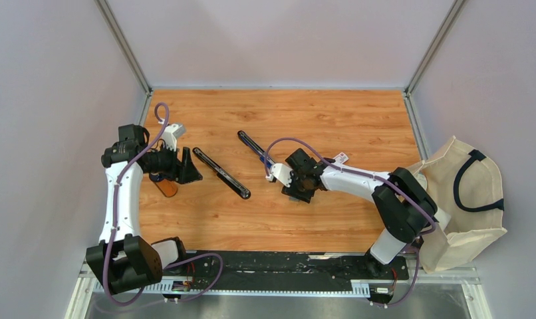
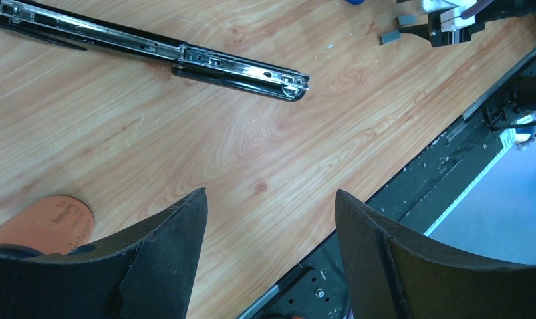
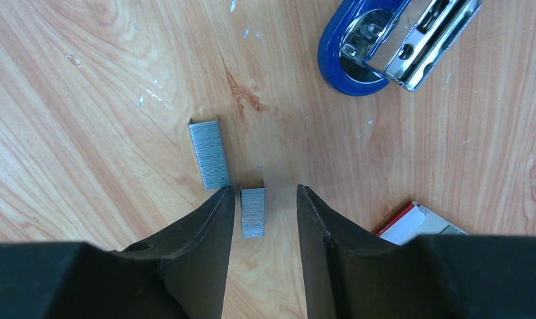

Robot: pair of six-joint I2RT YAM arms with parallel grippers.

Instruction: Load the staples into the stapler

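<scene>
Early stage: your right claw point(image 3: 265, 193) sits half-open around the short staple strip point(image 3: 253, 212) on the tabletop point(image 3: 86, 100), not gripping it yet, left claw point(image 2: 270, 199) wide and empty, open stapler point(image 2: 239, 70) apparently unloaded.

I work over an orange-brown wood-grain tabletop point(image 1: 332, 119) at frame centre, evenly lit, with pale lilac-grey walls point(image 1: 278, 40) across the top and both sides, aluminium posts point(image 1: 122, 43) at the upper corners, a black rail point(image 1: 285, 266) along the bottom, and a cream cloth bag point(image 1: 468, 226) at right.
</scene>
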